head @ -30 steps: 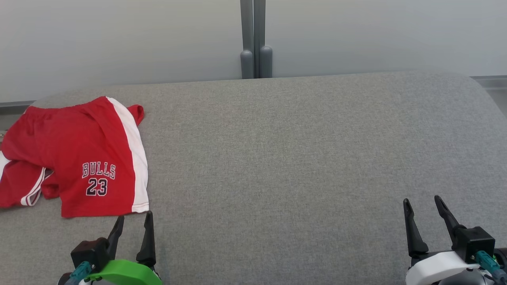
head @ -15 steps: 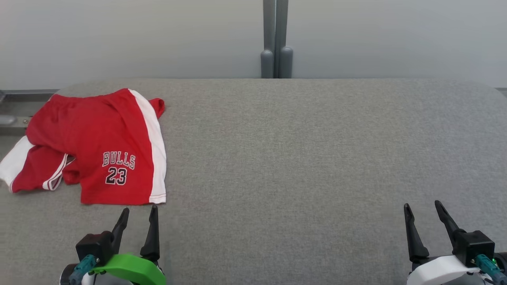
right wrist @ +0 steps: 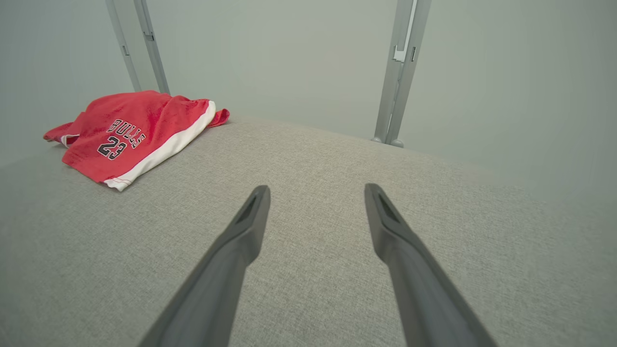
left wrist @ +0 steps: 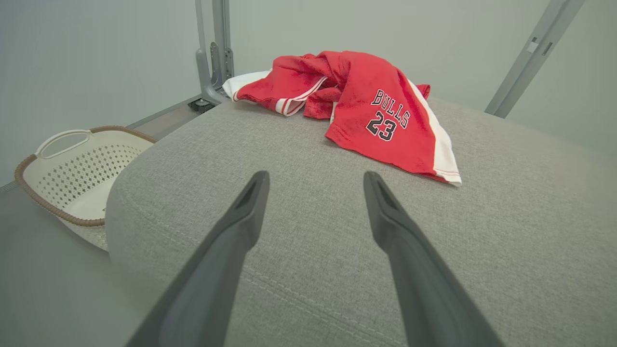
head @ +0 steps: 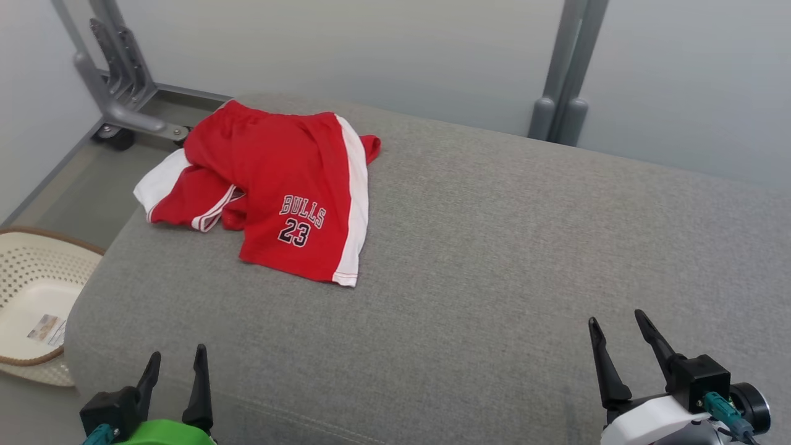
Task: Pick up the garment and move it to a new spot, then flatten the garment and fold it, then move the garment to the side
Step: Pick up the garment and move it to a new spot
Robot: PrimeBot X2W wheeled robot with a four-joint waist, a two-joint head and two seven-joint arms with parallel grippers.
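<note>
Step in hand, as judged: approach and first pick-up. The garment has not yet been grasped.

1. Laundry basket: stands on the floor beside the left end of the work surface, below its level. Keep the left arm's path above the cushion edge so it does not dip toward the basket.

2. Left gripper: jaws wide, holding nothing, poised over the near-left corner of the surface. It is the nearer gripper to the garment and appears the better choice for the first grasp.

3. Red basketball shorts: lie at the far-left corner of the grey cushioned surface, "BULLS 23" print upward. One leg is bunched against the other, and its white panel reaches the left edge. Recommended grasp: pinch a single free edge, such as the near hem by the white side stripe, not the bunched middle. Lower until the fingertips press lightly into the cushion, then close, so the thin fabric does not slip out.

4. Right gripper: jaws wide, holding nothing, well apart from the shorts at the near right. The bare area between them probably suits the new spot.
</note>
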